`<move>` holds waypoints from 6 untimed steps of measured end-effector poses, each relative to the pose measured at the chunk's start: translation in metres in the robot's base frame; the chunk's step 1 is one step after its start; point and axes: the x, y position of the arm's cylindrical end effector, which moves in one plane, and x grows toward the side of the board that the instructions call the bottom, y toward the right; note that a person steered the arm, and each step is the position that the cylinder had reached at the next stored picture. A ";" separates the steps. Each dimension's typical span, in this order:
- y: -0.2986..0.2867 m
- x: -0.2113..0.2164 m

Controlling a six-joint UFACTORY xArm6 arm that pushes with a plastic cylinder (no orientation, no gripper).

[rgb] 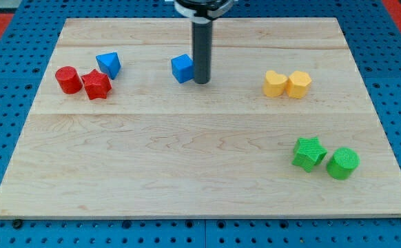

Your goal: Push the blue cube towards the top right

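Observation:
The blue cube (182, 69) lies on the wooden board (187, 151) near the view's top centre. My tip (200, 82) rests on the board right against the cube's right side, touching or nearly touching it. The dark rod rises from there to the view's top edge.
A blue triangular block (109, 64), a red cylinder (67, 80) and a red star (96, 85) sit at the view's left. Two yellow blocks (275, 83) (298, 84) sit at the right. A green star (309, 152) and a green cylinder (342, 163) sit at the bottom right.

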 end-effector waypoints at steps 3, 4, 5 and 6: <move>-0.074 -0.001; -0.059 -0.044; -0.017 -0.064; 0.025 -0.044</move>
